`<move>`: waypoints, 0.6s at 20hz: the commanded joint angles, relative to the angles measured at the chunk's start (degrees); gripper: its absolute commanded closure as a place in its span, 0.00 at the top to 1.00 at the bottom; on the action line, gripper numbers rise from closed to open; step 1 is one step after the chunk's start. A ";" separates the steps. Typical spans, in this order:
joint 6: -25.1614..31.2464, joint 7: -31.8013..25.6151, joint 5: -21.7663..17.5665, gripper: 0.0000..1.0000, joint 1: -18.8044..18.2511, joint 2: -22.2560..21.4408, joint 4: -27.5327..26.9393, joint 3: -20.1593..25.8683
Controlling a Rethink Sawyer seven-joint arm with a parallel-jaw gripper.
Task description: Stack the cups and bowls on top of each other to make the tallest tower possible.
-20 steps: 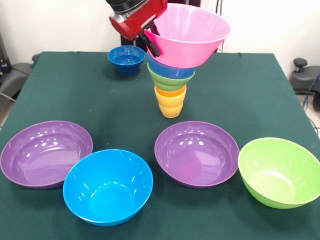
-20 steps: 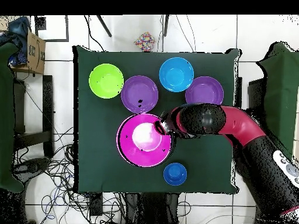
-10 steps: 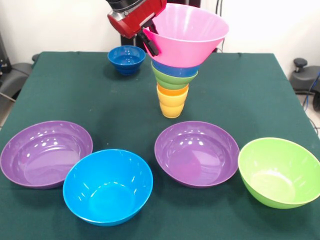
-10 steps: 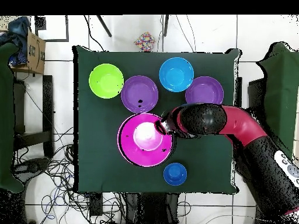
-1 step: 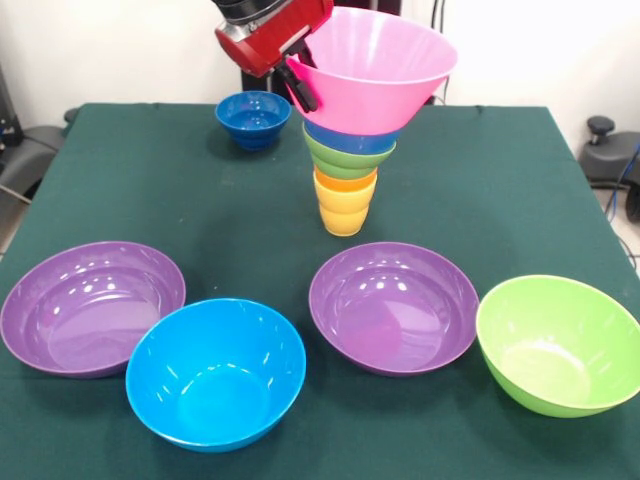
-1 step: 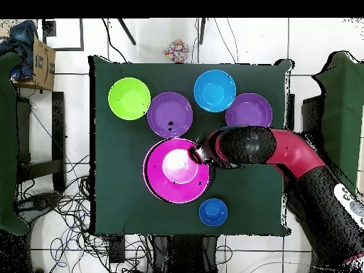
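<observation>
1. The arm [image 6: 298,160] is mostly glossy red, a fat rounded tube seen from overhead.
2. Big black dome-shaped joint cap [image 6: 245,146] near the wrist end.
3. Lower section toward the base goes black, with small white markings [image 6: 348,199] on it.
4. The front view shows a red wrist housing [image 5: 270,35] with a black ribbed collar on top and black gripper [image 5: 302,88] parts underneath.

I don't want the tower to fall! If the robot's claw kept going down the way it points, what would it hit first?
Probably the green tablecloth beside the tower; depth is unclear. The gripper is clamped on the big pink plastic bowl's rim and points downward.
</observation>
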 commanded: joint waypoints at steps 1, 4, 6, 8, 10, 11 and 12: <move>1.07 -0.32 -0.76 0.00 0.90 1.45 1.16 -0.95; 0.39 0.00 -0.79 0.00 0.23 0.98 2.70 -0.82; -0.26 0.54 -0.75 0.00 -0.10 0.38 3.78 -0.68; -1.34 1.43 -0.68 0.00 -0.38 -0.50 5.29 -0.41; -1.86 1.98 -0.54 0.00 -0.27 -0.78 6.00 -0.17; -1.98 2.09 -0.53 0.00 -0.19 -0.78 6.04 -0.14; -2.27 2.45 -0.41 0.00 -0.09 -0.97 6.40 -0.02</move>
